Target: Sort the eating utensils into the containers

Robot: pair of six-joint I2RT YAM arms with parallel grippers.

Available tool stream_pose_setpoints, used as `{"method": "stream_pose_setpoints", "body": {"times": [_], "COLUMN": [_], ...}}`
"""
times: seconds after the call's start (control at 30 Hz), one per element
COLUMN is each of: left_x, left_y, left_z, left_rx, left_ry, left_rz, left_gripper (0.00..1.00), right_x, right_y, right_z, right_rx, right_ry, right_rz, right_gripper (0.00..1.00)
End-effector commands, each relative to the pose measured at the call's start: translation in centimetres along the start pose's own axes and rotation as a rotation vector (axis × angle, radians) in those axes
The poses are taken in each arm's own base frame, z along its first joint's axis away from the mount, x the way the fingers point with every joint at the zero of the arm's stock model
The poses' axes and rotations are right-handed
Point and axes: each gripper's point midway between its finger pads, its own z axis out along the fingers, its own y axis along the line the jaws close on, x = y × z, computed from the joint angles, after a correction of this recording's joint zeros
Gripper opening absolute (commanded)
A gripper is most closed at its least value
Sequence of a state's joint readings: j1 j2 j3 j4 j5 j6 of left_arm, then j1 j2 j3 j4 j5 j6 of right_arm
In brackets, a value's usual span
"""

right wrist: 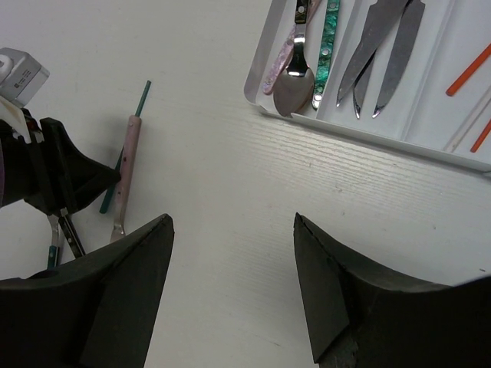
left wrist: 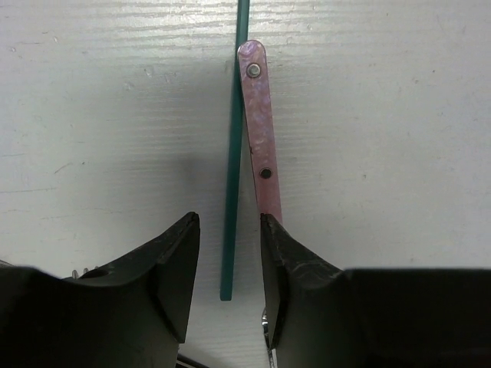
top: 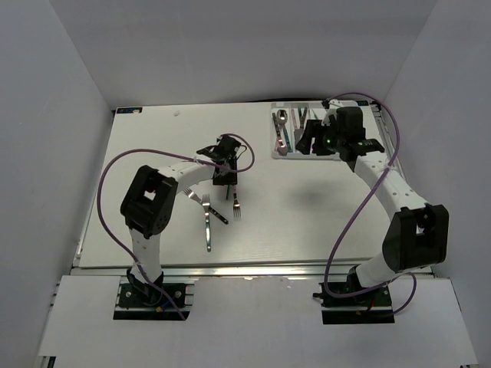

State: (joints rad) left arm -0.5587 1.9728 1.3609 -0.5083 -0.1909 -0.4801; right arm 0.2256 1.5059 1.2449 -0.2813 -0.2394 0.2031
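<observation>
Left gripper (left wrist: 228, 257): fingers were apart, thin teal stick (left wrist: 233, 169) lay between them, flat pink handle (left wrist: 258, 130) beside it | right gripper (right wrist: 230, 261): fingers apart, holding nothing | white plastic tray (right wrist: 337, 126) already had spoons (right wrist: 294, 88), knives (right wrist: 376, 38) | silver forks (top: 208, 224) lay outside it.

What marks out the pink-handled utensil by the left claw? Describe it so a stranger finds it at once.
On the white table, find the left claw, open, left of centre. Two slim things lie side by side beneath it. Yours is the pink-handled utensil: wider, flat, with two rivets, unlike the thin teal chopstick beside it.
</observation>
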Motion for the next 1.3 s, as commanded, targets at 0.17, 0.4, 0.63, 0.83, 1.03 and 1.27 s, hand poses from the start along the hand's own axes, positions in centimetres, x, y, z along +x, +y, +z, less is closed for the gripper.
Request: {"method": "stream_pose_setpoints", "body": {"times": [0.17,0.4,0.63,0.83,1.03,1.27], "left_x": [2.1,1.2,1.2,2.4,4.4,5.9], "left_y": [1.8,2.0,2.1,2.0,2.4,3.5], "left_z": [0.3,-0.8,-1.3,0.1,1.8,2.3], "left_rx": [-0.074,-0.072,-0.06,-0.057,-0.085,-0.128], "left_ry": [0.029,-0.021,-0.037,0.004,0.077,0.115], "left_rz": [0.005,-0.009,-0.022,-0.009,0.0,-0.016], "left_gripper": [0.47,0.45,0.46,0.46,0.39,0.16], "right_x": [-1.3,-1.2,-1.1,-1.1,-1.1,-1.3], "right_y": [1.8,1.9,2.2,2.5,2.7,3.7], "right_z": [-0.6,-0.4,-0.5,-0.5,-0.5,-1.3], "right_rx": [-0.05,-0.048,-0.056,-0.069,-0.076,-0.126], "right_ry": [-0.054,-0.047,-0.045,-0.045,-0.041,-0.061], "right_rz": [-0.02,-0.028,-0.031,-0.036,-0.042,-0.052], "right_gripper": [0.69,0.69,0.69,0.69,0.69,0.89]}}
